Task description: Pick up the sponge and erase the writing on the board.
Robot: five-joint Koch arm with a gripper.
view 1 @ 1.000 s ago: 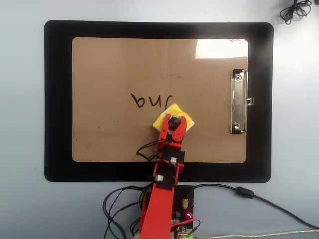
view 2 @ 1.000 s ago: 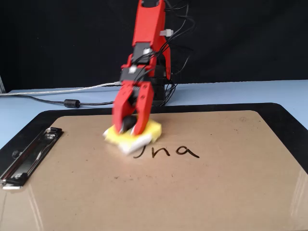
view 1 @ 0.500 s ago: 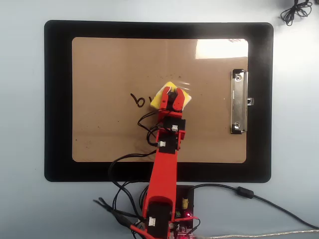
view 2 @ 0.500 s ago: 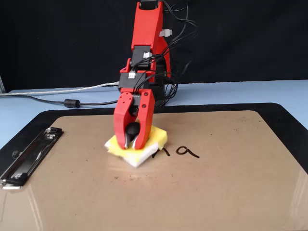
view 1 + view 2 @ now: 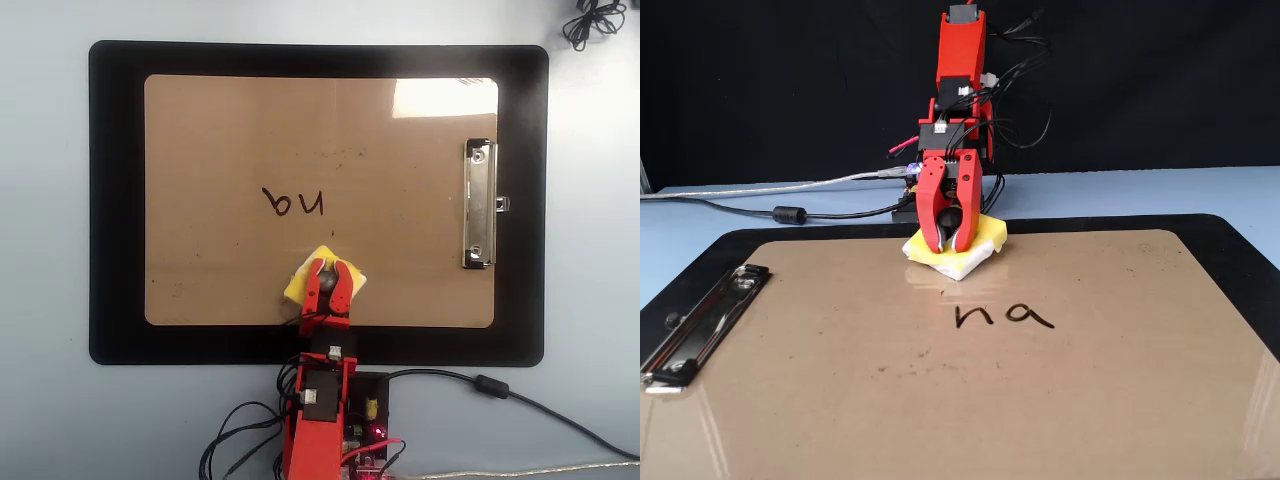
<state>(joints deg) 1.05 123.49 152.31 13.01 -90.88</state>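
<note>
The yellow sponge (image 5: pixel 298 281) lies on the brown board (image 5: pixel 220 140) near its lower edge in the overhead view, and shows in the fixed view (image 5: pixel 986 236) at the board's (image 5: pixel 940 400) far edge. My red gripper (image 5: pixel 331 268) (image 5: pixel 949 243) points down onto it, with the jaws closed around the black knob at its centre. The writing (image 5: pixel 295 203) (image 5: pixel 1002 315) is a short dark scribble at mid-board, a little beyond the sponge and not touched by it.
The silver clip (image 5: pixel 480 205) (image 5: pixel 700 325) sits on one short side of the board. A black mat (image 5: pixel 115 200) (image 5: pixel 1240 250) lies under the board. Cables (image 5: pixel 500 390) (image 5: pixel 770 195) run from the arm's base across the pale table.
</note>
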